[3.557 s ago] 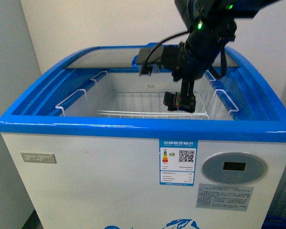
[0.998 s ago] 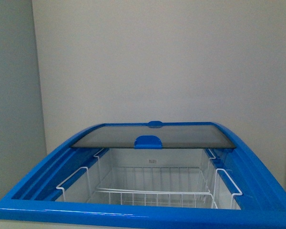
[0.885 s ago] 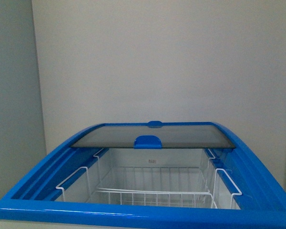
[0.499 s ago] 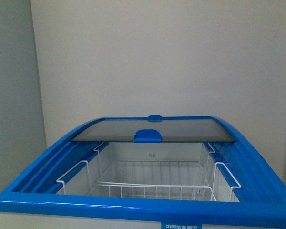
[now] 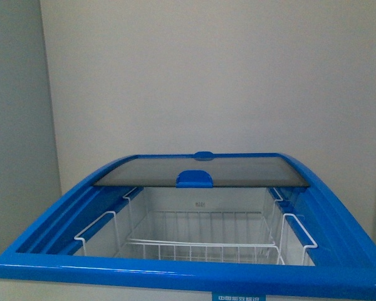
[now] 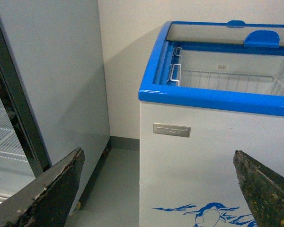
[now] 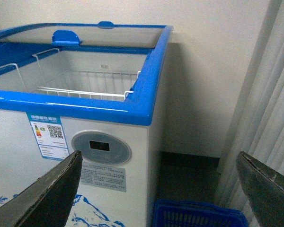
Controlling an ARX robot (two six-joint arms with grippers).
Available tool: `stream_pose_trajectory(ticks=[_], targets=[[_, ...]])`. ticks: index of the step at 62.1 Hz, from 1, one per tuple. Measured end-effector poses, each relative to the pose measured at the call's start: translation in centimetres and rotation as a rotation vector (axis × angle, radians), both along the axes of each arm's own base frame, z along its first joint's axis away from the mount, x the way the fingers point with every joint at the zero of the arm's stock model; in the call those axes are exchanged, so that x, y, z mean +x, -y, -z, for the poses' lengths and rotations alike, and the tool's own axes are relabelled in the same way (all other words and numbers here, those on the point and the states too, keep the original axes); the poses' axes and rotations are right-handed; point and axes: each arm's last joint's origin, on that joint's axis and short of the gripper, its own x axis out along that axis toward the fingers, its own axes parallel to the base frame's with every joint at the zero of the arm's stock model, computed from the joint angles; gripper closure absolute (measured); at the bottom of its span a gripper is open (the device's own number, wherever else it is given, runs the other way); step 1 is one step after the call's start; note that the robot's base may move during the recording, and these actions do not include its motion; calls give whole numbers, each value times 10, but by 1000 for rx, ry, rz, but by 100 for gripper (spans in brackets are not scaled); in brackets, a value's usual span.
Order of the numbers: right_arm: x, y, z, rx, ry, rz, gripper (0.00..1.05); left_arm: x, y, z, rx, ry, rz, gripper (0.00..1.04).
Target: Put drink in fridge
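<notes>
The fridge (image 5: 188, 276), a white chest cooler with a blue rim, stands straight ahead with its curved glass lid (image 5: 200, 170) slid back. White wire baskets (image 5: 200, 241) show inside; no drink shows in them or in any view. My left gripper (image 6: 158, 189) is open and empty, low in front of the fridge's white front (image 6: 213, 165) near its penguin picture. My right gripper (image 7: 161, 189) is open and empty, low by the fridge's right front corner (image 7: 142, 142). Neither arm shows in the front view.
A tall grey upright fridge (image 6: 52, 80) with a glass door stands to the left of the cooler. A blue plastic basket (image 7: 199, 216) sits on the floor to the cooler's right, beside pale curtains (image 7: 270, 109). A plain wall (image 5: 207, 75) is behind.
The right arm that reached into the fridge 3.6 s ago has left the front view. Over the last second the front view has dropped slightly, showing the rim and label edge.
</notes>
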Motion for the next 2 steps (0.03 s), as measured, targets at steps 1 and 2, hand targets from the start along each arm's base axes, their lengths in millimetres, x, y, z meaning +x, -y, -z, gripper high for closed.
stream_pose_trajectory(ticks=[1,2], targets=[[0,0,0,0,0,0,8,0,0,0,0,0,0,8],[0,0,0,0,0,0,8,0,0,0,0,0,0,8]])
